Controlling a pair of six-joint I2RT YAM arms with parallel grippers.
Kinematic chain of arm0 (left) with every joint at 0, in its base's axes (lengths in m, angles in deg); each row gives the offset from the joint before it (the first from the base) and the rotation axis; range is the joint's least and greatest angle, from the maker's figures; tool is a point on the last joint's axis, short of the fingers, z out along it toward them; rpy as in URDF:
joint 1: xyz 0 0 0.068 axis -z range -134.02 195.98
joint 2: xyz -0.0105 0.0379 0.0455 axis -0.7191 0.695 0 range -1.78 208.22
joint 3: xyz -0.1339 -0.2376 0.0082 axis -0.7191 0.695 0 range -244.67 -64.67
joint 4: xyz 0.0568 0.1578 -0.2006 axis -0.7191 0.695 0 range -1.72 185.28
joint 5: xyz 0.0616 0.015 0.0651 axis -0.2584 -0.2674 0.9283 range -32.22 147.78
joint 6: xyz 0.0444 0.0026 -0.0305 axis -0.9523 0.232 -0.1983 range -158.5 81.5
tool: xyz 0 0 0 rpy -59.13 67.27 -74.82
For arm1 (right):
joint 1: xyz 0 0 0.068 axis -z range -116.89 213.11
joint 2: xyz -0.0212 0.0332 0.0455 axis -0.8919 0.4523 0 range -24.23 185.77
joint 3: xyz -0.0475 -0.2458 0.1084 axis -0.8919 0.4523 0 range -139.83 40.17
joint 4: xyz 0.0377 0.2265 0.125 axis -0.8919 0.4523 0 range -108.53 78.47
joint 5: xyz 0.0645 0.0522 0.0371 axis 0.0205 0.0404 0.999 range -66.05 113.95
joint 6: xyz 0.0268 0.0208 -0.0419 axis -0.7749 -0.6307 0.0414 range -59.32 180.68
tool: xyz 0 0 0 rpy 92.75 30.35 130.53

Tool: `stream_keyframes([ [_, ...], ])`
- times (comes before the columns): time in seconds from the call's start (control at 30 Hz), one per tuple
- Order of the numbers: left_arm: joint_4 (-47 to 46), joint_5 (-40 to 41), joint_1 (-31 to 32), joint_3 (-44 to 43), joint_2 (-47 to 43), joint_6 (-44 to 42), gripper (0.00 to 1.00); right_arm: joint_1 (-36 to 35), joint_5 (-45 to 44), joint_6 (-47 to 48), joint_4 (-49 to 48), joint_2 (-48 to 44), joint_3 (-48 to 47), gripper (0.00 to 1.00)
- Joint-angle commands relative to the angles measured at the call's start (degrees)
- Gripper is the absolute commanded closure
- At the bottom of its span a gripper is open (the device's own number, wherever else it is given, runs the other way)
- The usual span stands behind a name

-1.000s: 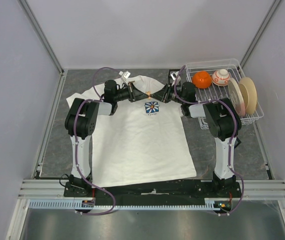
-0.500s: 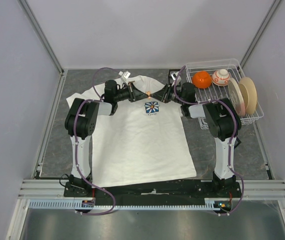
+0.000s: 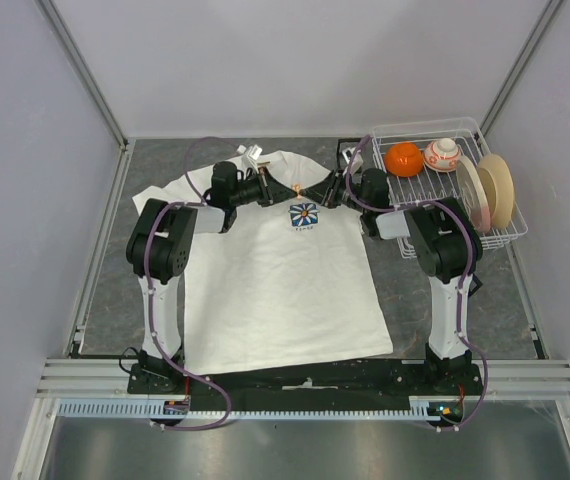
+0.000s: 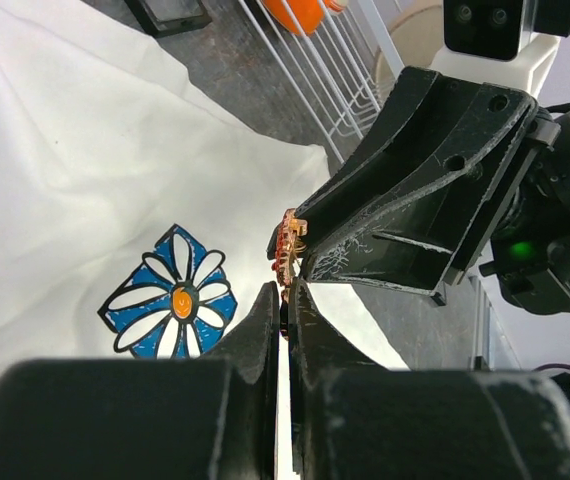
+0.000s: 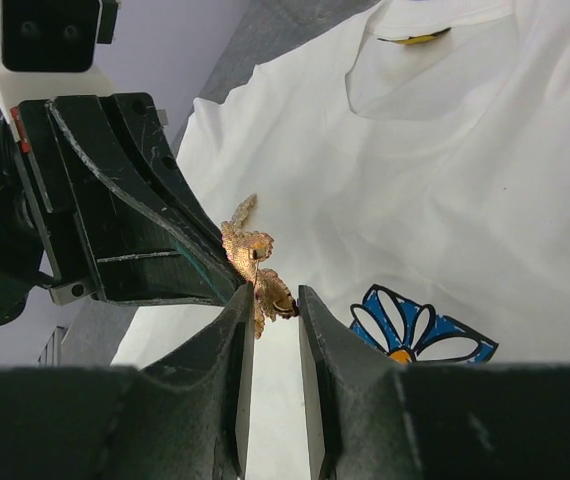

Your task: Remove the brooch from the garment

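Where the soft white shirt [image 3: 275, 290] lies flat on the grey speckled table [image 3: 415, 300], a knobbly golden brooch [image 5: 253, 262] sits just beyond its flower print [image 3: 304, 216]. The left gripper [image 4: 285, 300] is clenched against the brooch, and the right gripper [image 5: 273, 300] stands slightly parted at it, grip unclear.

The desk [image 3: 105, 270] has a grey, mottled top, with pale walls on three sides. A white T-shirt [image 3: 275, 290] lies spread out over its middle, front up. The collar points toward the far edge, the hem lies close to the near edge, and the blue-and-white flower print shows on the chest. A white wire rack [image 3: 505, 232] stands at the far right. Just beyond the collar is the white camera housing of the left gripper. Beside the rack's left end is a small dark object [image 4: 170, 14], possibly a square frame.
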Motion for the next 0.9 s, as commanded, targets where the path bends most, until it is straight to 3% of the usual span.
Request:
stream_keyframes([
  [0.0, 1.77, 3.74, 1.07, 0.92, -6.19, -6.49, 0.98, -0.48, -4.54, 2.96, 1.31, -3.38, 0.42, 0.72],
  [0.7, 4.85, 10.51, 1.51, 1.8, -7.34, -6.67, 0.98, -0.75, -10.26, 4.54, -2.02, -7.34, 5.34, 0.73],
  [0.87, 7.22, 11.22, 1.51, 0.84, -6.9, -7.19, 0.98, -0.66, -10.52, 4.46, -2.63, -7.6, 5.78, 0.68],
])
